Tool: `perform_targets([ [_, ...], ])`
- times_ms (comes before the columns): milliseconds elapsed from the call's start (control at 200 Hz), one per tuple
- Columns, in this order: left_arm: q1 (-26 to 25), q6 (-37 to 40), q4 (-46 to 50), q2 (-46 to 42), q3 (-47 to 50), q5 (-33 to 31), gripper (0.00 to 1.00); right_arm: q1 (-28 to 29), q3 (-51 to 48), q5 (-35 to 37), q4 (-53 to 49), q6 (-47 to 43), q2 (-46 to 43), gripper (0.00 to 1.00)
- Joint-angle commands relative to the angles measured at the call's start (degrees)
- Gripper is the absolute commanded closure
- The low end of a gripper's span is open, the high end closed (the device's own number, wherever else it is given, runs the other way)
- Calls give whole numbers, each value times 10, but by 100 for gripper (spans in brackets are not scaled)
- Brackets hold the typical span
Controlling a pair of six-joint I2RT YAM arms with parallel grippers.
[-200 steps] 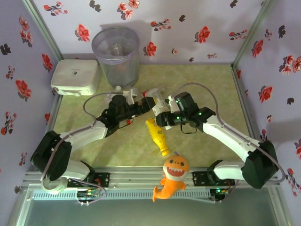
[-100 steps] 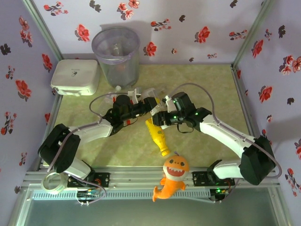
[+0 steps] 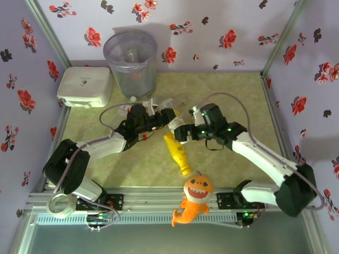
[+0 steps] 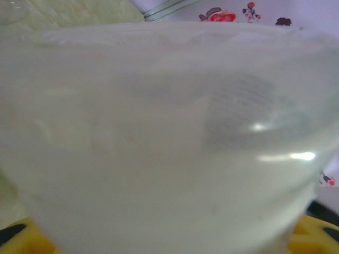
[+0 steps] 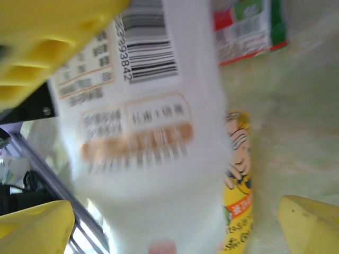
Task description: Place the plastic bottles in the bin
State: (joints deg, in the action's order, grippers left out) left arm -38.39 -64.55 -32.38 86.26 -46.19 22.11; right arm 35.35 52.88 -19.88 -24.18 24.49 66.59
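A clear bottle with a white printed label (image 3: 172, 121) (image 5: 143, 132) hangs above the table's middle between both grippers. My left gripper (image 3: 161, 119) is shut on it, and the bottle (image 4: 159, 148) fills the left wrist view between the yellow fingertips (image 4: 318, 235). My right gripper (image 3: 180, 132) (image 5: 175, 227) stands open around its lower end, with a gap beside the right finger (image 5: 310, 222). The yellow squeeze bottle (image 3: 177, 152) (image 5: 239, 174) lies on the table beneath. A red-labelled bottle (image 5: 249, 26) lies beyond. The grey bin (image 3: 131, 63) stands at the back left with a bottle inside.
A flat white box (image 3: 85, 87) sits left of the bin. A small white-capped bottle (image 3: 132, 99) lies at the bin's foot. The orange plush shark (image 3: 195, 198) sits on the near rail. Flowered walls close in the table.
My left gripper has taken the white-labelled bottle. My right arm has shifted slightly right and back, its fingers opening off the bottle.
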Motion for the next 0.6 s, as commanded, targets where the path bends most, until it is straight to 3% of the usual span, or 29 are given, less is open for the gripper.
perform_targets([
  [0,24,57,64,-9,-62,4,75,-31,-22,89,-26,20,-79,1],
  [130,61,122,161,-18,-151,19,100,-90,-53,130,-47,56,-141,1],
  [240,99,152,215,-6,-251,36,100,-124,-76,136,-67,70,-158,1],
  [415,150,200,271,32,-415,38,100,-128,-97,178,-76,83,-160,1],
  [595,222,186,255,88,-520,2,100,-128,-95,194,-94,75,-162,2],
])
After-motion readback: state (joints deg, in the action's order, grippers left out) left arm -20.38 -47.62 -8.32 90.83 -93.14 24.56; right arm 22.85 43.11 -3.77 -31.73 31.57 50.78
